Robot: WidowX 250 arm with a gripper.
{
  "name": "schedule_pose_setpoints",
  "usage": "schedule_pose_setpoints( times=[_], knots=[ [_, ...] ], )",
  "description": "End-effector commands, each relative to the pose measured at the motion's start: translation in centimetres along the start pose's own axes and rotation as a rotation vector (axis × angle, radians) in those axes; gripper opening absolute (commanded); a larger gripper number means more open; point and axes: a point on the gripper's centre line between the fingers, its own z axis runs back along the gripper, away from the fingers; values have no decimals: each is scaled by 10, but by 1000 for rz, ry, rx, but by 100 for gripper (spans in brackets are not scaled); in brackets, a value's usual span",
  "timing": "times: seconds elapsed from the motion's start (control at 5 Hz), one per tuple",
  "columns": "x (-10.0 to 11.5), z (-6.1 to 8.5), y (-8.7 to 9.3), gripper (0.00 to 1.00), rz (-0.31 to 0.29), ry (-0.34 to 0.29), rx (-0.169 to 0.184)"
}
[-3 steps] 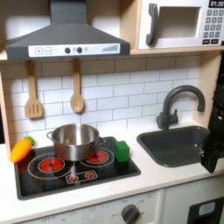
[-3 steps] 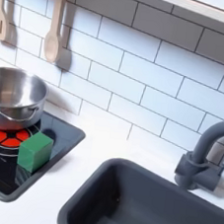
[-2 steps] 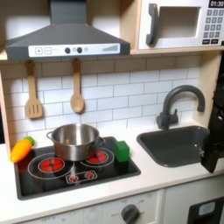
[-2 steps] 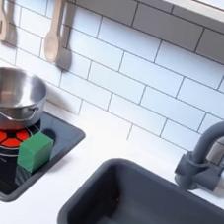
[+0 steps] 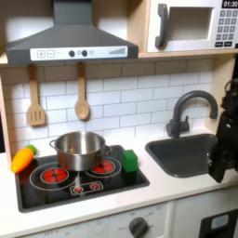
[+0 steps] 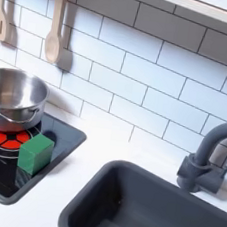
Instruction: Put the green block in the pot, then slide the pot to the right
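Note:
The green block point(image 5: 130, 161) point(image 6: 35, 154) stands on the black stovetop point(image 5: 65, 191), just right of the right-hand burner in both exterior views. The silver pot point(image 5: 79, 149) point(image 6: 12, 98) sits just beside it at the back of the stove, between the two red burners, with nothing visible inside. At the first exterior view's right edge my gripper point(image 5: 221, 169) hangs as a dark shape over the sink's right end, far from block and pot. Its jaws are too dark to make out.
A dark grey sink point(image 5: 206, 164) point(image 6: 82, 208) with a curved faucet point(image 5: 191, 107) point(image 6: 206, 157) fills the counter's right part. An orange carrot toy point(image 5: 22, 160) lies left of the stove. A wooden spatula point(image 5: 35, 102) and spoon point(image 5: 82, 98) hang on the tiled wall.
My arm has come slightly further into the first exterior view from the right and stays at about the same height over the sink. Block and pot have not moved.

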Motion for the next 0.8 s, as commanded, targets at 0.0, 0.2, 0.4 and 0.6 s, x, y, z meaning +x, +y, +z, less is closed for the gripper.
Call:
schedule_pose_setpoints(
  times=[0.0,0.2,0.4,0.6],
  knots=[
    [22,-7,6,100,1,-14,24],
    [34,-10,12,100,13,-21,35],
    [50,-14,21,100,17,-32,42],
    [63,-18,27,100,36,-39,51]
  ],
)
